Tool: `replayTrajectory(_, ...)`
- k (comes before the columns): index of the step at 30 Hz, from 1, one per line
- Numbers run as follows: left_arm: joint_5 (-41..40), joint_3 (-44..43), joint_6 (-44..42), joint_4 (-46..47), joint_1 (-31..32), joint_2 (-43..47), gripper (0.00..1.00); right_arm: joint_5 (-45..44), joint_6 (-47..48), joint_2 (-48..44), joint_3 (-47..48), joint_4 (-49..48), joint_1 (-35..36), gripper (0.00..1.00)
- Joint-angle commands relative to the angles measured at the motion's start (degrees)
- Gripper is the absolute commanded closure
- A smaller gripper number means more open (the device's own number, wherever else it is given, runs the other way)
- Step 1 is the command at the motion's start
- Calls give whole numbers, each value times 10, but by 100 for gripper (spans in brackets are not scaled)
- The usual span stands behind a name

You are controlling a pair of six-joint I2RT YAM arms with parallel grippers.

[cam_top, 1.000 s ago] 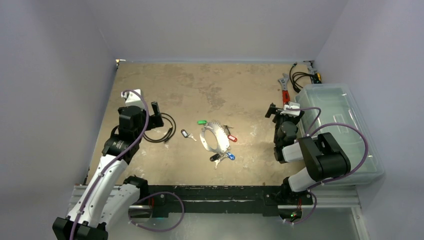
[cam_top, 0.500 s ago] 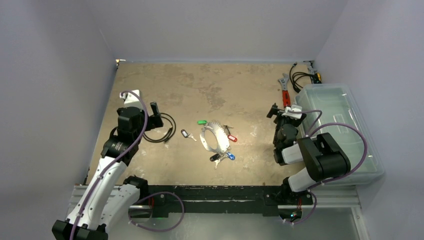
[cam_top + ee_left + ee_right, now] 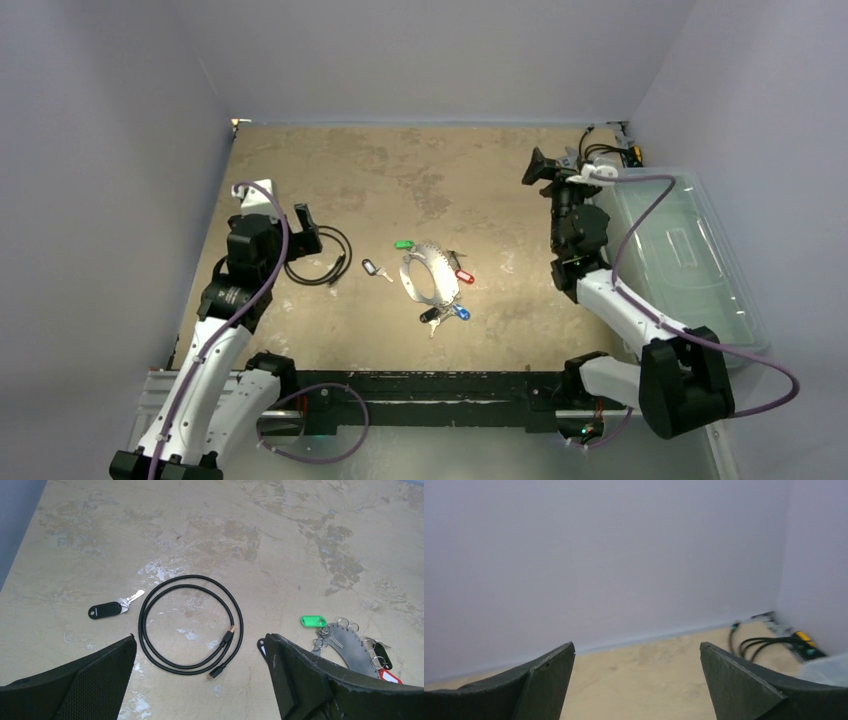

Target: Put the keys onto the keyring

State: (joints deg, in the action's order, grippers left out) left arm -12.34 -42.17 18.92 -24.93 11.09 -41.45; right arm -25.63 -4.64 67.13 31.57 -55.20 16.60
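Observation:
The keyring (image 3: 428, 272), a wide silvery toothed ring, lies mid-table with keys on it: a green tag (image 3: 403, 243), a red tag (image 3: 463, 277), a blue tag (image 3: 461, 313) and a dark one (image 3: 430, 315). A loose black-tagged key (image 3: 372, 267) lies just left of the ring. In the left wrist view a black-tagged key (image 3: 105, 611) lies left of the cable, and the green tag (image 3: 313, 621) and ring (image 3: 350, 652) show at the right. My left gripper (image 3: 305, 225) (image 3: 198, 639) is open and empty above the cable. My right gripper (image 3: 535, 168) (image 3: 636, 650) is open, empty and raised, facing the back wall.
A black coiled cable (image 3: 322, 257) (image 3: 239, 625) lies under my left gripper. A clear plastic bin (image 3: 690, 250) stands along the right side. Black cables (image 3: 603, 152) (image 3: 764, 642) lie in the back right corner. Walls enclose the table on three sides.
My right arm has lifted and swung toward the back right corner, stretching out. My left arm has barely moved. The keys and ring have not moved.

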Motion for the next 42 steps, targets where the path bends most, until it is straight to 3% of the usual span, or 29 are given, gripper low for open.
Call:
replayTrajectory(1,19,-26,1,10,-9,0,1,179,-81,31,89,227,0,1)
replayTrajectory(4,19,-28,3,5,-12,2,1,269,-81,83,173,345,2,1)
replayTrajectory(7,36,-27,-2,7,-15,8,2,382,-74,125,210,377,7,1)
replayTrajectory(17,78,-21,-9,16,-16,20,7,572,19,261,313,510,47,20)
replayTrajectory(23,89,-20,-12,19,-16,23,10,597,86,347,383,610,94,32)
replayTrajectory(31,99,-20,-13,21,-16,25,11,620,99,402,422,650,103,42)
replayTrajectory(42,109,-19,-14,23,-16,26,12,615,84,458,441,641,109,45)
